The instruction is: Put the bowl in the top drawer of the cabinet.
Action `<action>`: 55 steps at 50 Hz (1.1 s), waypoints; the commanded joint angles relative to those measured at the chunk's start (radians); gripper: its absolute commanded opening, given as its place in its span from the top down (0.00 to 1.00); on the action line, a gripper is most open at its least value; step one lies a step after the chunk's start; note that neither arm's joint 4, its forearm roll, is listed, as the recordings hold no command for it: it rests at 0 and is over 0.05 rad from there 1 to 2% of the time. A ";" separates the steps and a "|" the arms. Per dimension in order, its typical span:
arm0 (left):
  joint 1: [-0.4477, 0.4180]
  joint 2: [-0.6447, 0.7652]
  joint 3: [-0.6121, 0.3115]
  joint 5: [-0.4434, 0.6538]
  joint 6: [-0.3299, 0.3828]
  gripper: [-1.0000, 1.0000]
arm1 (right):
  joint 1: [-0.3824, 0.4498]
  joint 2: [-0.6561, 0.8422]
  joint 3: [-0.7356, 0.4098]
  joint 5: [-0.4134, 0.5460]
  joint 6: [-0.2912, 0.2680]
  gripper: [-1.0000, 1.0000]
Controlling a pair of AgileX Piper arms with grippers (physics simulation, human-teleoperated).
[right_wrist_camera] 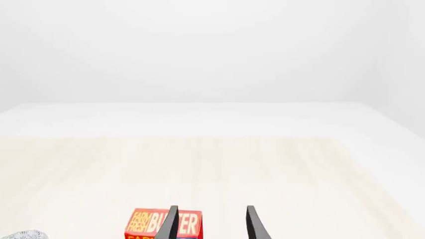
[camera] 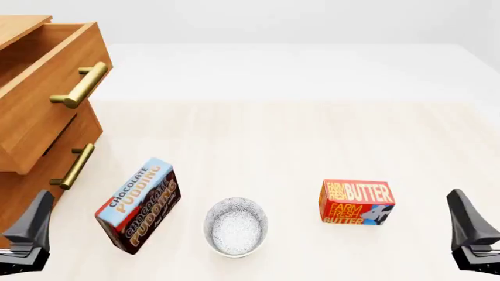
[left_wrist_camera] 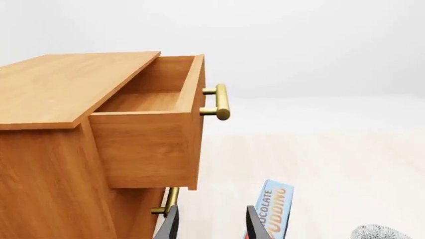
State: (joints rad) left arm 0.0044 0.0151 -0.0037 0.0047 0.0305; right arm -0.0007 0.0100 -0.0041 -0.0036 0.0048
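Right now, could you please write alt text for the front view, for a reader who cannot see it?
A speckled white bowl sits on a pale table between a chocolate pudding box and a butter box. At far left, a wooden cabinet has its top drawer pulled open. Both hands wait at the near corners.

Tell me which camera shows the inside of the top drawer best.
The left wrist view: it looks down into the open top drawer, showing its bare floor. The front view catches only part of the drawer's inside at the frame's edge. The right wrist view misses it entirely.
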 commanded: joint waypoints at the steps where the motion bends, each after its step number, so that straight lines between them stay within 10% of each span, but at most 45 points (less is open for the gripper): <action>1: -0.011 -0.013 -0.005 0.007 0.003 0.00 | 0.000 0.001 -0.001 -0.001 0.000 0.00; 55: -0.059 -0.015 -0.309 0.157 0.011 0.00 | 0.000 0.000 -0.001 0.001 0.001 0.00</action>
State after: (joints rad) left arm -0.0519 0.0002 -0.2572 0.1358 0.0429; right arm -0.0011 0.0098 -0.0048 -0.0028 0.0054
